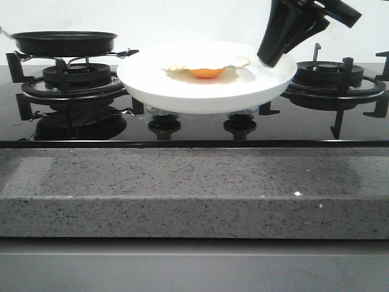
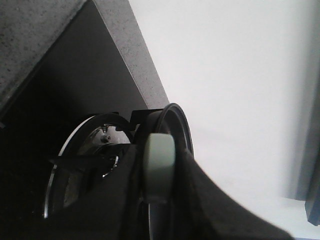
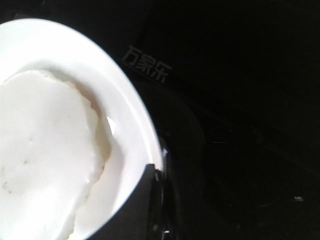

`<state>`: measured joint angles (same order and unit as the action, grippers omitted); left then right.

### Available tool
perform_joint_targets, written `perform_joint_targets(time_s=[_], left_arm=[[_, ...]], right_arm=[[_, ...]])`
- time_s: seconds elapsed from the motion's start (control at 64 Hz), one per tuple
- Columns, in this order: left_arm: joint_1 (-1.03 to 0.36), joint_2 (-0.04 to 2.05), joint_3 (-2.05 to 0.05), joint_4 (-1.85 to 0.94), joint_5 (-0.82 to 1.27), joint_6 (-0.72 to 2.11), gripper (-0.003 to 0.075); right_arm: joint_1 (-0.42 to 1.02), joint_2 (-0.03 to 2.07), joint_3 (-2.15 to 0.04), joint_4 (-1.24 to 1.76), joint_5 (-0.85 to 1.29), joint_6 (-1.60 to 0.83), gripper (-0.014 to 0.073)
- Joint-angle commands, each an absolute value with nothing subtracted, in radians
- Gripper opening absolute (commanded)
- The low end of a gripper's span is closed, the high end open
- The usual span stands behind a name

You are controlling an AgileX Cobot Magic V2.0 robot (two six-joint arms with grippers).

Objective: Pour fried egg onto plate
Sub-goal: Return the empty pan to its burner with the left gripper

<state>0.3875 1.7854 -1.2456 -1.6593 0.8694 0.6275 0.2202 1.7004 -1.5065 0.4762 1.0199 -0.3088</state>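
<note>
**Egg is lying on the plate; the pour looks done**

The egg (image 1: 205,68) is lying flat in the plate (image 1: 182,97), yolk toward the front, its thin white edge spreading toward the right gripper (image 1: 271,56). In the right wrist view the egg (image 3: 45,160) is showing as a pale washed-out sheet inside the plate (image 3: 131,120), just beside that gripper's fingers (image 3: 137,210).

The right gripper is sitting at the plate's right rim, with one dark finger overlapping the rim on the inner side. It is clamping the rim, not merely resting there.

The pan (image 1: 64,41) is sitting level on the burner (image 1: 73,82), well apart from the right gripper, and looking empty from the front. The left gripper (image 2: 159,165) is out of the front view; its own camera is showing the fingers closing around the pan's handle (image 2: 159,160), with the pan rim (image 2: 172,120) straight ahead of them.

Judging by this, the transfer step is finishing. The next move is probably calling for the left gripper to release the handle without tipping the pan, and for the right gripper to be keeping hold of the rim without tipping the plate or disturbing the egg.
</note>
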Motion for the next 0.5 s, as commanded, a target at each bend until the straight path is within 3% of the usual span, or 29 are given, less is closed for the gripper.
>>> perform_joint_targets(time_s=[0.0, 0.156, 0.375, 0.484], left_arm=[[0.387, 1.736, -1.275, -1.677, 0.903, 0.637, 0.0047], [0.387, 1.736, -1.275, -1.653, 0.942, 0.637, 0.0221], [0.387, 1.736, -1.275, -1.645, 0.978, 0.637, 0.0381], [0.387, 1.736, -1.275, -1.642, 1.018, 0.638, 0.0522]], right_arm=[[0.218, 1.644, -1.532, 0.523, 0.988, -0.315, -0.0058], [0.218, 1.644, -1.532, 0.523, 0.988, -0.315, -0.0058], [0.218, 1.644, -1.532, 0.523, 0.988, -0.315, -0.0058], [0.218, 1.644, -1.532, 0.523, 0.988, -0.315, -0.0058]])
